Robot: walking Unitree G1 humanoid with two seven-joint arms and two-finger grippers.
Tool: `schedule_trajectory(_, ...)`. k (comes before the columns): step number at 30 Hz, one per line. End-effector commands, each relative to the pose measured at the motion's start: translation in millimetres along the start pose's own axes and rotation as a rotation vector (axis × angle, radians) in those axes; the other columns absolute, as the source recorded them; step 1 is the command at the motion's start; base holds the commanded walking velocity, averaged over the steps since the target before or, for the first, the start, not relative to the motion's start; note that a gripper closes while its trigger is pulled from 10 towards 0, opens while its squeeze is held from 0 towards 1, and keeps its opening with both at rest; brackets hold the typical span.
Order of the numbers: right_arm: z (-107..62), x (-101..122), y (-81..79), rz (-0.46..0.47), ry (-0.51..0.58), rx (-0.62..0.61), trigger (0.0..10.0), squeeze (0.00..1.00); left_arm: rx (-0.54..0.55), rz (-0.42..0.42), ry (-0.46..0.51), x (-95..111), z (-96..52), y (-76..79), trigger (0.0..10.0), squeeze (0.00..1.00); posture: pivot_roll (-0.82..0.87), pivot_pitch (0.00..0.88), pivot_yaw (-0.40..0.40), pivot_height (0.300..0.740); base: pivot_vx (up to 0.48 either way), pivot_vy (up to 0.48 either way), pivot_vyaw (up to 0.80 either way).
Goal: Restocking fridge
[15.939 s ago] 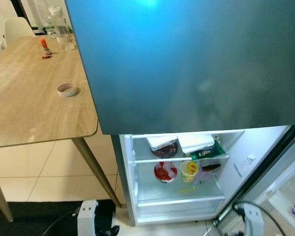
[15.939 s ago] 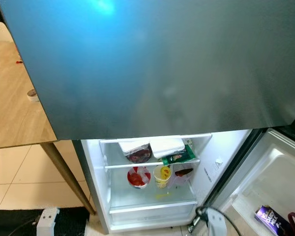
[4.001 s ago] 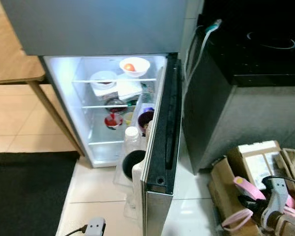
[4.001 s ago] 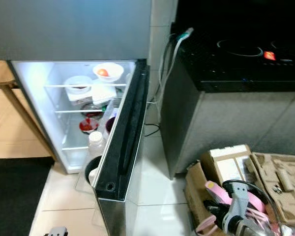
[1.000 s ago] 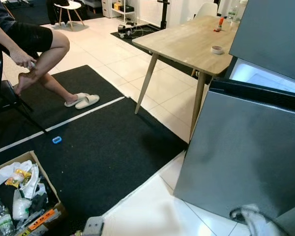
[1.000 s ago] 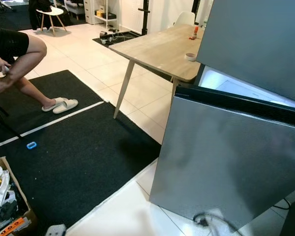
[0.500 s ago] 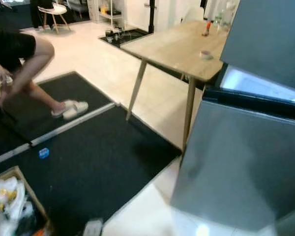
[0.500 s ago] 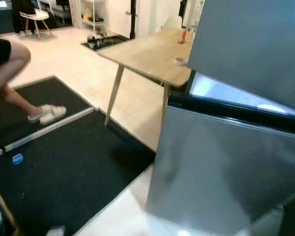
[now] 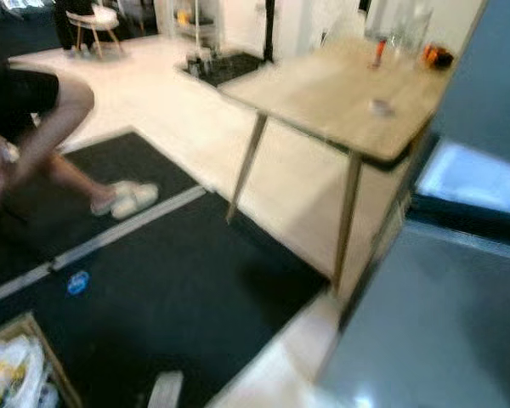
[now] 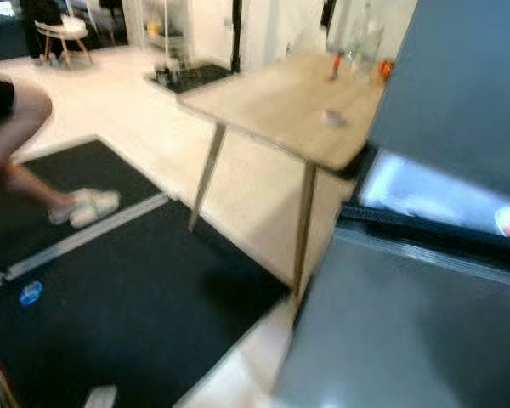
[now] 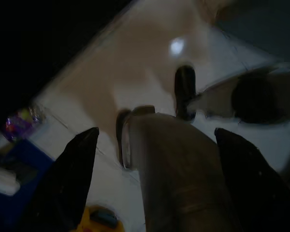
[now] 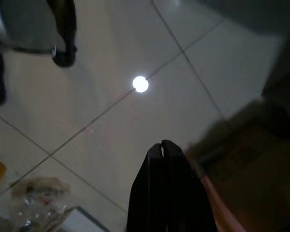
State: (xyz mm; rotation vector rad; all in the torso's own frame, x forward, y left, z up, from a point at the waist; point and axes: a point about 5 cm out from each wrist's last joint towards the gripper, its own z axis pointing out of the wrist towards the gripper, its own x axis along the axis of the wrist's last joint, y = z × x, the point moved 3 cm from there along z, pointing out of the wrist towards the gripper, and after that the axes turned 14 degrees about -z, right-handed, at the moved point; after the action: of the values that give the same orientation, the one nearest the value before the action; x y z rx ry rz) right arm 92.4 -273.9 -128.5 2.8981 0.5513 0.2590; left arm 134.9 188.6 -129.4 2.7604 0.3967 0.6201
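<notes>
Both grippers hang over the floor; left gripper [image 11: 154, 159] is wide open and empty; right gripper [image 12: 163, 147] is pressed together, holding nothing; fridge door [image 10: 408, 340] stands open beside the table [image 10: 280, 98].

Our left gripper [image 11: 155, 130] has two broad black fingers [image 11: 67, 179]. They are matte and wedge-shaped, each narrowing to a blunt tip. Beyond them is what looks like our leg [image 11: 179, 179], a smooth, rounded grey-beige limb, and a dark oval foot [image 11: 185, 92]; the view is too dim to show more. Our right gripper [image 12: 163, 143] is slimmer, two black fingers narrowing into one rounded point with a thin seam down the middle. Near it is a rounded silver-grey shell [image 12: 19, 24] with a black caster wheel at its end. In the left eye view, at seven o'clock, a small pale grey block [image 9: 164, 389] of ours is blurred.
</notes>
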Motion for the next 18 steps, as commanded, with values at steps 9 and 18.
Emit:
schedule_trajectory(9,0.0,-6,-2.5,0.022,-0.006,-0.002,10.0,0.00,0.013,-0.018,-0.032,-15,4.5,11.3,10.0,0.00,-0.02,0.000,-0.059,0.740,0.072,0.000,-0.42)
schedule_trajectory(18,0.0,6,0.3,0.092,0.060,-0.012,10.0,0.00,0.008,-0.009,-0.035,-14,3.1,8.2,10.0,0.00,-0.02,0.000,-0.054,0.740,0.000,0.000,0.00)
